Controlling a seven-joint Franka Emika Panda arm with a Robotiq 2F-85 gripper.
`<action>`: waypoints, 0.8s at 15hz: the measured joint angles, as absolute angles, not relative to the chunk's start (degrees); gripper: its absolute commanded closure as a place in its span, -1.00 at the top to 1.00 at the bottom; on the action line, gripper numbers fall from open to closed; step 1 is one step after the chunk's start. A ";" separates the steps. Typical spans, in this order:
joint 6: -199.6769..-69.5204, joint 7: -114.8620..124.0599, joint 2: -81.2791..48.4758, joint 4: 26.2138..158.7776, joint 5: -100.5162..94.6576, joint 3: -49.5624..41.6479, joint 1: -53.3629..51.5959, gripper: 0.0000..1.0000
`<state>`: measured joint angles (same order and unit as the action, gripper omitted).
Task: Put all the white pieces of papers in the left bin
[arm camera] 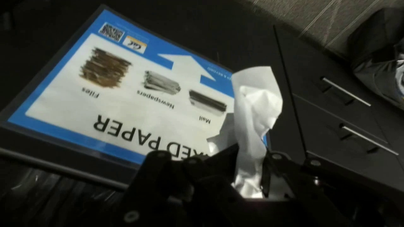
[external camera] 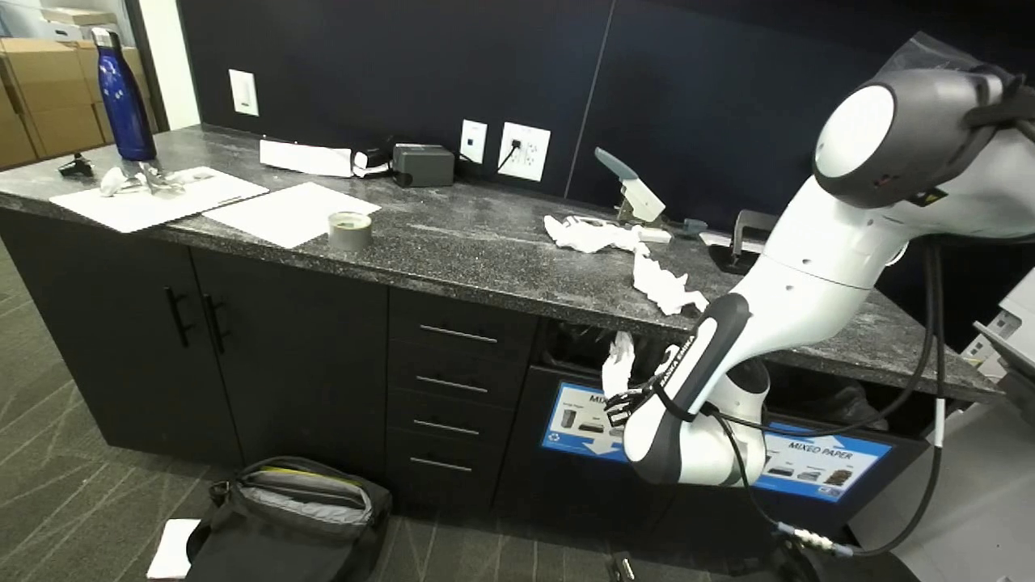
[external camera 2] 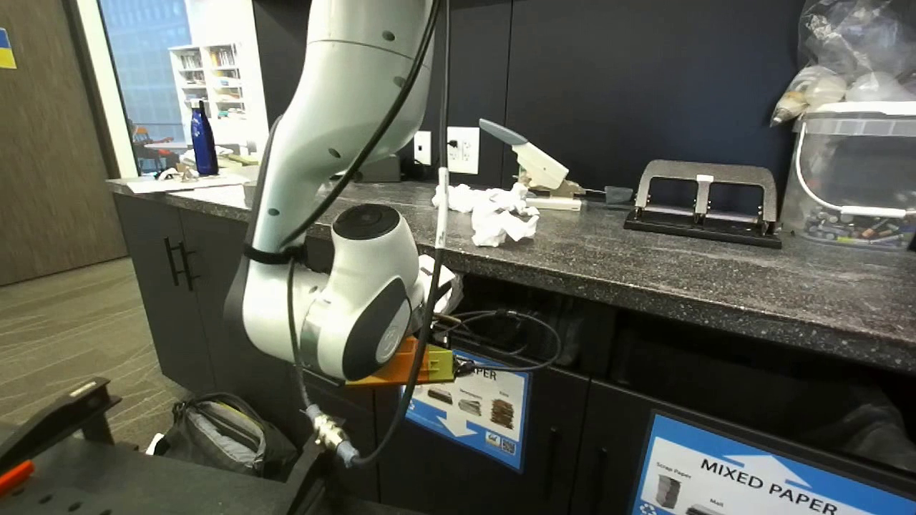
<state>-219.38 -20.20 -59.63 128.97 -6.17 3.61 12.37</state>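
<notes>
Speckled stone countertop [external camera: 461,234] carried crumpled white paper scraps [external camera: 594,236]; by the left bin [external camera: 562,477] I saw the gripper [arm camera: 250,167] nearly closed, pinching a creased paper strip [arm camera: 257,101].

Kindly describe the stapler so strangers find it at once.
On the dark counter, above the left blue-edged sign, lie crumpled white papers. The stapler stands beside them, nearer the wall. Among its neighbours, only it has a slanting grey handle.

On the counter [external camera: 485,250], left to right: bottle [external camera: 127,105], tape [external camera: 350,236], stapler [external camera: 644,200], hole punch [external camera 2: 704,192]. Paper scraps [external camera: 665,283] lie at the stapler's near side. Underneath, the left bin [external camera: 558,473] sits between drawers [external camera: 455,400] and right bin [external camera 2: 621,429].
</notes>
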 measured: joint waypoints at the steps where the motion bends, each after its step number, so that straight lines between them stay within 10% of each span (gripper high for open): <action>1: -220.34 -19.07 -59.99 127.62 -6.33 2.48 10.98 -0.83; 12: -228.70 -14.17 -64.84 117.38 -6.33 -3.06 4.62 -0.82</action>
